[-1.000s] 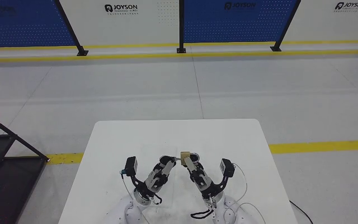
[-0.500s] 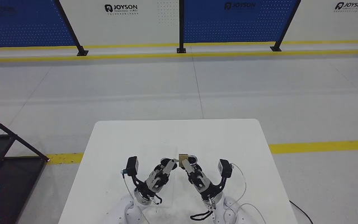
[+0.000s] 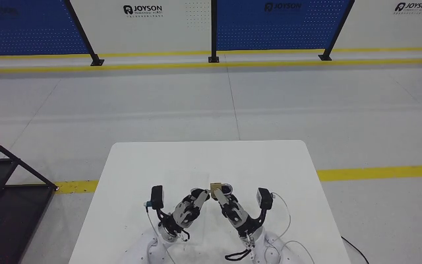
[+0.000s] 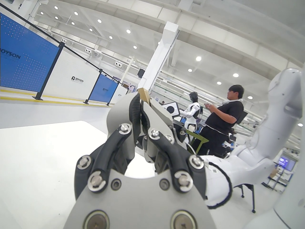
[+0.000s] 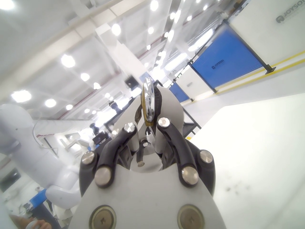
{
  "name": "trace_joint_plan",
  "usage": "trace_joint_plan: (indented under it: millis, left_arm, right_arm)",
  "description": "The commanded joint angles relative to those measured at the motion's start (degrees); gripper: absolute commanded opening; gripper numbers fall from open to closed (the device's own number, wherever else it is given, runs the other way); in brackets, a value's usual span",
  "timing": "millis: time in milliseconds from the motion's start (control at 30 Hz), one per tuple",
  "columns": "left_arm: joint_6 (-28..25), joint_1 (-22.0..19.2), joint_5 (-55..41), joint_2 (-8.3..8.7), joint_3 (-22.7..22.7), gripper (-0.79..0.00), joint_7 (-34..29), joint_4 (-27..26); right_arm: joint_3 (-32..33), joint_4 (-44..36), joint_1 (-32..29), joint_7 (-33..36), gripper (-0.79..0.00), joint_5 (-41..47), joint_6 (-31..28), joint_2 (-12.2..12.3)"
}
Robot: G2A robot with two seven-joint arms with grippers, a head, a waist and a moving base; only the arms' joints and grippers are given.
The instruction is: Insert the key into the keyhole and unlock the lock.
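You have both pieces gripped over the near part of the table (image 3: 264, 165); the left gripper (image 4: 142, 104) is pressed together on a thin piece that I take for the key (image 4: 144, 95), the lock's brass body showing past the pads; the right gripper (image 5: 152, 94) pinches the lock (image 5: 147, 106), seen edge-on, brass with a bright metal face. From above, the two grippers meet tip to tip with the lock between them; the key is at the lock, perhaps touching; whether it sits in the keyhole is hidden; I judge seating and the turn remain.
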Motion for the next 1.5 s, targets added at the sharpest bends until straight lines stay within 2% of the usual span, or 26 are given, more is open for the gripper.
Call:
trace_joint_plan:
  millis: [0, 400, 800, 933, 1133, 1167, 1200, 1233, 1267, 1300, 1433, 1467]
  left_arm:
    - [0.99, 0.17, 1.88, 0.04, -0.13, -0.785, 0.99, -0.07]
    - [7.49, 0.18, 11.54, 0.18, 0.28, -0.785, 8.83, 1.03]
    - [18.66, -0.48, 20.09, 0.25, 1.65, -0.785, 13.80, 2.18]
    - [20.49, -0.76, 20.32, 0.18, 2.28, -0.785, 14.51, 2.66]
    - [20.34, -1.21, 19.33, 0.19, 2.94, -0.785, 14.73, 3.35]
    - [20.09, -1.25, 19.01, 0.20, 3.05, -0.717, 14.62, 3.48]
    - [19.41, -1.31, 18.39, 0.20, 3.20, -0.496, 14.54, 3.61]
    - [18.77, -1.44, 17.99, 0.22, 3.29, -0.425, 14.38, 3.75]
    - [18.03, -1.53, 17.48, 0.24, 3.33, -0.394, 14.30, 3.86]
    - [17.19, -1.57, 16.83, 0.27, 3.36, -0.296, 14.34, 3.91]
    - [14.01, -1.72, 14.77, 0.50, 3.18, -0.203, 13.91, 4.04]
    - [12.82, -1.65, 13.99, 0.57, 3.14, -0.203, 13.80, 4.08]
  right_arm:
    - [0.14, -0.31, -0.11, 0.99, -0.785, 0.59, 0.31, 0.08]
    - [0.93, -2.07, -0.86, 5.26, -0.785, 3.49, 2.63, 0.46]
    - [1.55, -3.10, -1.32, 7.71, -0.785, 4.95, 4.26, 0.72]
    - [1.73, -3.47, -1.51, 8.12, -0.785, 5.04, 4.72, 0.79]
    - [1.95, -3.77, -1.67, 7.37, -0.785, 4.64, 5.25, 0.78]
    - [1.95, -3.76, -1.69, 7.14, -0.785, 4.41, 5.27, 0.76]
    - [1.99, -3.81, -1.67, 6.87, -0.785, 4.09, 5.27, 0.75]
    - [1.98, -3.82, -1.69, 6.62, -0.785, 3.81, 5.28, 0.74]
    - [2.00, -3.91, -1.70, 6.28, -0.785, 3.41, 5.31, 0.72]
    - [2.02, -3.96, -1.74, 5.90, -0.785, 2.95, 5.39, 0.70]
    - [2.08, -4.14, -1.97, 4.30, -0.785, 1.30, 5.77, 0.62]
    - [2.04, -4.24, -2.04, 3.94, -0.785, 0.90, 5.74, 0.60]
